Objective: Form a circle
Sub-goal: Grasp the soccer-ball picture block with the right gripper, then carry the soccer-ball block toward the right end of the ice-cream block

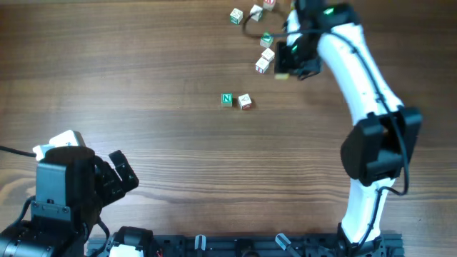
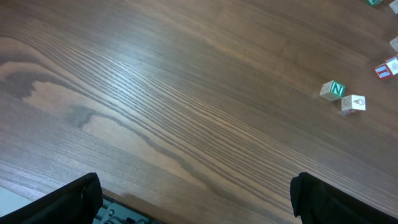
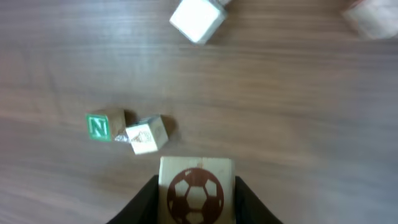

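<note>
Small wooden letter cubes lie scattered at the far side of the table, and no closed circle shows among them. A green N cube (image 1: pixel 227 100) (image 3: pixel 98 126) (image 2: pixel 333 90) sits close beside a pale cube (image 1: pixel 245 101) (image 3: pixel 146 135) (image 2: pixel 353 103) near the middle. Several more cubes (image 1: pixel 266 54) curve up toward the far edge. My right gripper (image 1: pixel 284 63) (image 3: pixel 196 182) is shut on a cube with a dark red football mark (image 3: pixel 196 190), held above the table just right of that curve. My left gripper (image 1: pixel 120 173) (image 2: pixel 196 199) is open near the front left with nothing in it.
A blurred white cube (image 3: pixel 198 18) and another cube (image 3: pixel 373 15) lie beyond the held one. A red-marked cube (image 2: pixel 387 68) sits at the right edge of the left wrist view. The right arm (image 1: pixel 371 143) spans the right side. A black rail (image 1: pixel 271 246) runs along the front edge.
</note>
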Tool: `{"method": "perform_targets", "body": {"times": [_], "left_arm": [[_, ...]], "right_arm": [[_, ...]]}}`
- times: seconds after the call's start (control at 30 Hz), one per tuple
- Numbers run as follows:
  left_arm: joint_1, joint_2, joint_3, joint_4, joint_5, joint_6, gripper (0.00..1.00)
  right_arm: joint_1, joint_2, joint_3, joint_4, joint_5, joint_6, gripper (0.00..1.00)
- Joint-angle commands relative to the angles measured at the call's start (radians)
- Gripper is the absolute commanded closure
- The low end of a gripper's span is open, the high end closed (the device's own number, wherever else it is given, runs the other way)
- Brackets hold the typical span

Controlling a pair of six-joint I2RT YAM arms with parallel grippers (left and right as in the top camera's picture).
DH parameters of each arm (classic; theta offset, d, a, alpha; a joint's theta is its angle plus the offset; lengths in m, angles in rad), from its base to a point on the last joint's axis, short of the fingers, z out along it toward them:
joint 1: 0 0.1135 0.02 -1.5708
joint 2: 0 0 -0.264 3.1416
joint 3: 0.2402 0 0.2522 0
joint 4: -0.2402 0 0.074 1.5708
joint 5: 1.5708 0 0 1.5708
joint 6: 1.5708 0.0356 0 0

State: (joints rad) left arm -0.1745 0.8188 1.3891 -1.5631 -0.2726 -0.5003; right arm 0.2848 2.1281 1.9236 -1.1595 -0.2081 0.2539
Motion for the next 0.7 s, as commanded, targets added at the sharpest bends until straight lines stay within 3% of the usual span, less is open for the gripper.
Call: {"method": "perform_targets", "body": {"times": [0.0,0.27,0.37,0.5,0.67], "left_arm": [[0.006,-0.002,-0.005,0.002,-0.016,-0.013,0.00],[0.006,-0.002,-0.005,0.002,-0.016,-0.013,0.00],[0.006,-0.002,-0.005,0.002,-0.016,-0.013,0.00],[0.006,-0.002,-0.005,0.002,-0.016,-0.013,0.00],[0.006,-0.002,-0.005,0.002,-0.016,-0.013,0.00]], "right_arm": [[0.050,0.019,-0.156,0.137,0.040,0.013,0.84],[0.055,0.020,-0.415,0.485,0.068,0.064,0.79],[0.055,0.020,-0.430,0.505,0.122,0.065,0.75],[0.055,0.019,-0.430,0.503,0.148,0.069,0.56],[0.055,-0.015,-0.411,0.445,0.147,0.115,0.44]]}}
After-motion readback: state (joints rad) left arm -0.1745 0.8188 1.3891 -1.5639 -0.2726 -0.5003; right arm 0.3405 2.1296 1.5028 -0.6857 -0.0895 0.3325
